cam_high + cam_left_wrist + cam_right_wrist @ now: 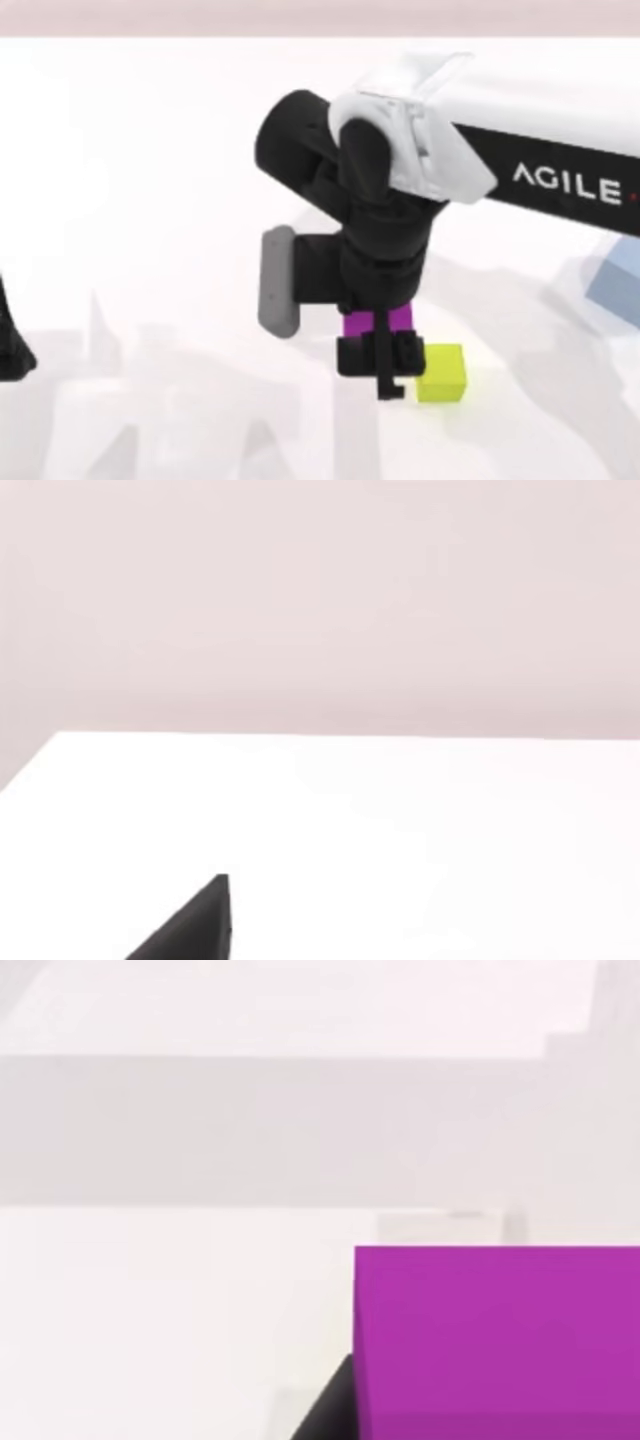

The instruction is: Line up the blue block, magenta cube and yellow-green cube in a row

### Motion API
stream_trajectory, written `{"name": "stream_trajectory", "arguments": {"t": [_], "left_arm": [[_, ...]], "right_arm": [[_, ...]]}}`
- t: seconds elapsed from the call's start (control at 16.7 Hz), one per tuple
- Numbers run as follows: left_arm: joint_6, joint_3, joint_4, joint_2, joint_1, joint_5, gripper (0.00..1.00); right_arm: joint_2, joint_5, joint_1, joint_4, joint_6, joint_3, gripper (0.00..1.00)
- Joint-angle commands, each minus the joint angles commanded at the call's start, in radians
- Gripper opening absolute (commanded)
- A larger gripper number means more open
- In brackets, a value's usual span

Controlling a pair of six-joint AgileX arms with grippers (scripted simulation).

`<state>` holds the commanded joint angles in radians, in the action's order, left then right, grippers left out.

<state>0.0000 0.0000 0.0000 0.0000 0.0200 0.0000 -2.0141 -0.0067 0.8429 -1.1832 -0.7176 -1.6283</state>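
The right gripper (385, 365) is down over the magenta cube (377, 321), a little right of the worktop's middle and toward its near edge. From above, only a strip of magenta shows under the black wrist. In the right wrist view the magenta cube (497, 1340) fills the near corner, with one dark finger (325, 1405) against its side. I read the fingers as clamped on the cube, though I can't tell whether it is lifted or resting on the worktop (150, 200).

The yellow-green cube (441, 372) sits just beside the gripper's tip, toward the right edge, so close that I can't tell if they touch. The blue block (615, 285) lies well apart at the right edge, partly out of view under the arm.

The left gripper (12, 345) is parked at the left edge. Its wrist view shows only bare worktop and one dark fingertip (195, 925), so I can't tell how its fingers stand.

The magenta cube looks rigid, plain-faced and probably light. Its smooth sides may be a bit slippery. Two opposite flat faces, gripped square and near mid-height, are the place to hold it; a skewed pinch would likely twist it. The little yellow-green one would be easily knocked.
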Motion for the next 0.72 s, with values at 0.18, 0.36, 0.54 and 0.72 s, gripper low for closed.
{"name": "stream_trajectory", "arguments": {"t": [0.18, 0.36, 0.54, 0.72], "left_arm": [[0.0, 0.0, 0.0, 0.0, 0.0, 0.0, 1.0], [0.0, 0.0, 0.0, 0.0, 0.0, 0.0, 1.0], [0.0, 0.0, 0.0, 0.0, 0.0, 0.0, 1.0], [0.0, 0.0, 0.0, 0.0, 0.0, 0.0, 1.0]], "right_arm": [[-0.014, 0.001, 0.002, 0.071, 0.0, 0.052, 0.0], [-0.042, 0.001, 0.003, 0.189, 0.003, 0.135, 0.0], [-0.061, 0.001, 0.005, 0.253, 0.003, 0.187, 0.0], [-0.062, 0.001, 0.005, 0.254, 0.003, 0.188, 0.0]]}}
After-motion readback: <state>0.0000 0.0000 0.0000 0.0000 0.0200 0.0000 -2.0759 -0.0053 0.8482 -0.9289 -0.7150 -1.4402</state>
